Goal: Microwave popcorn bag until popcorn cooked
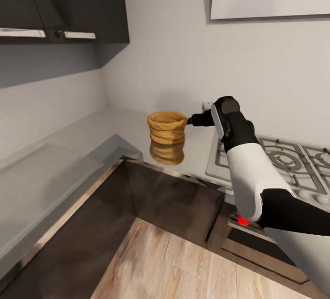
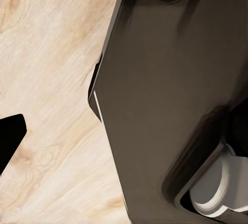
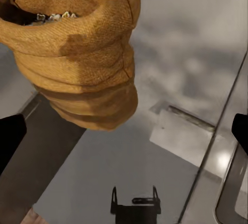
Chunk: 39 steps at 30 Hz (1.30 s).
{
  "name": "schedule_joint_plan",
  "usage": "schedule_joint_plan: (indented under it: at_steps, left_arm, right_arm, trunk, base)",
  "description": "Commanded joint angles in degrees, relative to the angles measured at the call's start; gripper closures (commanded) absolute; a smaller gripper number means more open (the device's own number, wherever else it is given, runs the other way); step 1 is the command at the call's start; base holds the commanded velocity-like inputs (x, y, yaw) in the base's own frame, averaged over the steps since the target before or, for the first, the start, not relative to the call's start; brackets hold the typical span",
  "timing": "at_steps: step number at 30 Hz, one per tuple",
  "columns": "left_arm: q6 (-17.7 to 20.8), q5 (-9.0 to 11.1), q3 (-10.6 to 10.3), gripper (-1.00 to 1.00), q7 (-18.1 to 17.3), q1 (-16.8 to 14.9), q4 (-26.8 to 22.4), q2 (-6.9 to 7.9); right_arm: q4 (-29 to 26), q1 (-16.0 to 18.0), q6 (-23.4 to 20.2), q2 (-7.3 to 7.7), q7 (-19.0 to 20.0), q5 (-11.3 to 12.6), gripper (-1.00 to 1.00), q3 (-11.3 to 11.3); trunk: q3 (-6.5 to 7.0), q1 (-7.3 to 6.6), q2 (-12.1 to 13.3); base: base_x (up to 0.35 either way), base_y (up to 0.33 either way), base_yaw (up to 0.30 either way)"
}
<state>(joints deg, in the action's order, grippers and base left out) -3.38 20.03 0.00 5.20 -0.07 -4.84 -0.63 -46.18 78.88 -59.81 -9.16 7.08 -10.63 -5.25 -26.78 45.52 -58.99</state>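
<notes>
Popcorn bag (image 1: 167,127) on countertop (image 1: 55,170), R gripper (image 1: 190,120) jaws clamped on rim; microwave step left. L jaws: can't tell.

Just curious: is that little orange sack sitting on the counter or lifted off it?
Sitting: the popcorn bag meets its own reflection on the countertop.

The popcorn bag (image 1: 167,127) is showing tan-orange woven cloth with stacked horizontal ridges, just beside the black right gripper (image 1: 189,120); its mirror image is glowing darker on the glossy grey countertop (image 1: 114,127) below the claw. Inside the bag, the popcorn (image 3: 54,16) is showing as white and pale yellow bits. The right arm (image 1: 247,170) behind the claw is wearing white and black. The floor (image 1: 183,267) is showing pale wood grain.
</notes>
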Motion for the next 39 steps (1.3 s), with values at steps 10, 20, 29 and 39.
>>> schedule_joint_plan:
  at_steps: [10, 20, 29, 39]
  left_arm:
    - [-0.14, 0.11, -0.23, -1.0, 0.16, -0.01, 0.01, 0.01]
    - [-0.14, 0.23, 0.12, -1.0, 0.16, 0.0, 0.01, 0.01]
    - [-0.14, 0.45, 0.29, -1.0, 0.16, -0.01, -0.02, 0.01]
    - [-0.14, 0.48, 0.35, -1.0, 0.16, -0.01, -0.04, 0.01]
  right_arm:
    - [-0.05, 0.04, -0.19, 0.51, 0.48, -0.62, -1.0, -0.46]
    - [0.16, 0.04, -0.19, 1.26, 0.43, -0.65, -1.0, -0.17]
    - [0.49, 0.04, -0.19, 0.08, 0.65, -0.24, -1.0, -0.11]
    - [3.95, -0.57, -0.19, -0.84, 0.49, -0.43, -1.0, -0.03]
  trunk:
    - [-0.06, 0.03, -0.03]
    - [-0.06, 0.03, -0.03]
    - [-0.06, 0.03, -0.03]
    - [-0.06, 0.03, -0.03]
  base:
    - [0.314, 0.0, 0.0]
    - [0.307, 0.0, 0.0]
    - [0.098, 0.0, 0.0]
    - [0.0, 0.0, 0.0]
